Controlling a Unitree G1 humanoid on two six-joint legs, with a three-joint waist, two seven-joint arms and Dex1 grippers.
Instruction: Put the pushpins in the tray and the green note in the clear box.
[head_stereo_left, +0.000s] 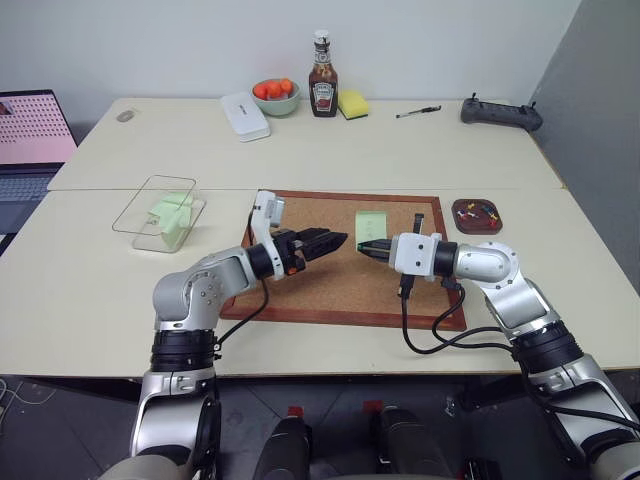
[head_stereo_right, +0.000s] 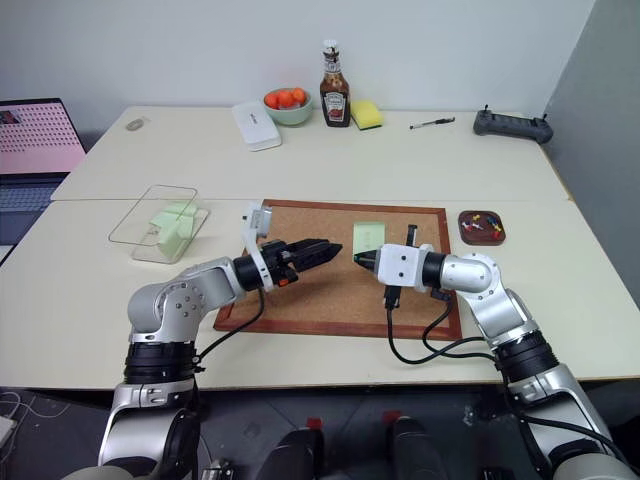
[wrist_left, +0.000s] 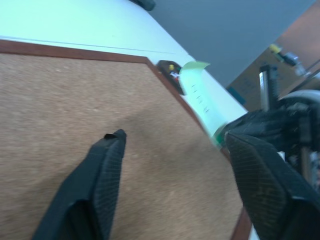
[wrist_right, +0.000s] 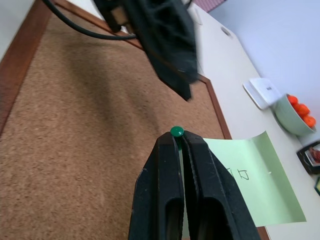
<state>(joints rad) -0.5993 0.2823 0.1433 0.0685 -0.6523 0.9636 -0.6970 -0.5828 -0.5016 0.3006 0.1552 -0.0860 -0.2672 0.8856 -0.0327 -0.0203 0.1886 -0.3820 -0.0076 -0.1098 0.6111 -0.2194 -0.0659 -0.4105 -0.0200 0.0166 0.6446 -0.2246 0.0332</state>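
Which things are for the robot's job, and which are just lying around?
For the job: green note, green pushpin, tray, clear box.
Just lying about: ketchup bottle, fruit bowl, yellow sponge, pen, white case, laptop.

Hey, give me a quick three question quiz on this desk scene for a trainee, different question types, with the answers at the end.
1. True or false: the tray is empty.
2. Which hand is open? A: left hand. B: right hand. C: both.
3. Fill in: the green note is pinched by the ___ hand.
Key: 1 false, it holds pushpins; 2 A; 3 right.
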